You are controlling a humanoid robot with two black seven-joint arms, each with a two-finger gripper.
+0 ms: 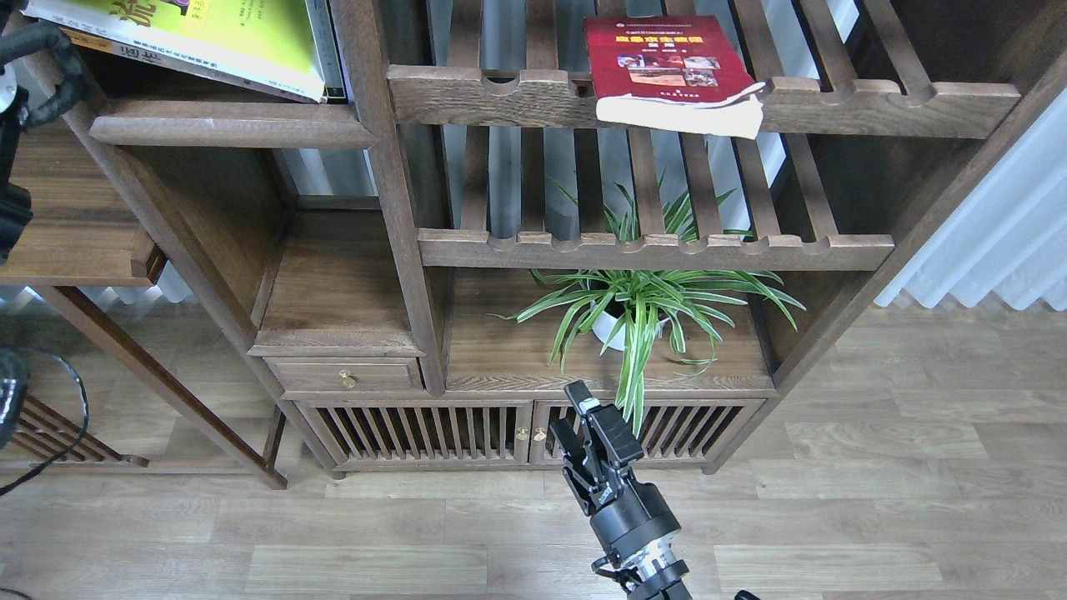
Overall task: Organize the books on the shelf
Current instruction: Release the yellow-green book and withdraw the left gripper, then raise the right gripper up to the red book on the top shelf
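Observation:
A yellow-green book [208,33] lies flat on the shelf [225,125], a solid dark-brown board with a rounded front lip, at the top left. The edge of another book [100,43] shows under it; I cannot tell its cover. A red book with small photos [667,62] lies on the upper slatted rack [875,104] at the right, its white page edge hanging over the notched front rail. My right gripper [571,417] is low in the middle, in front of the cabinet doors, open and empty. Only dark parts of my left arm [12,125] show at the left edge.
A spider plant in a white pot [638,312] stands on the cabinet top under the lower slatted rack [650,250]. A small drawer [346,375] and slatted cabinet doors [417,433] are below. White curtains [992,250] hang at the right. Wooden floor lies in front.

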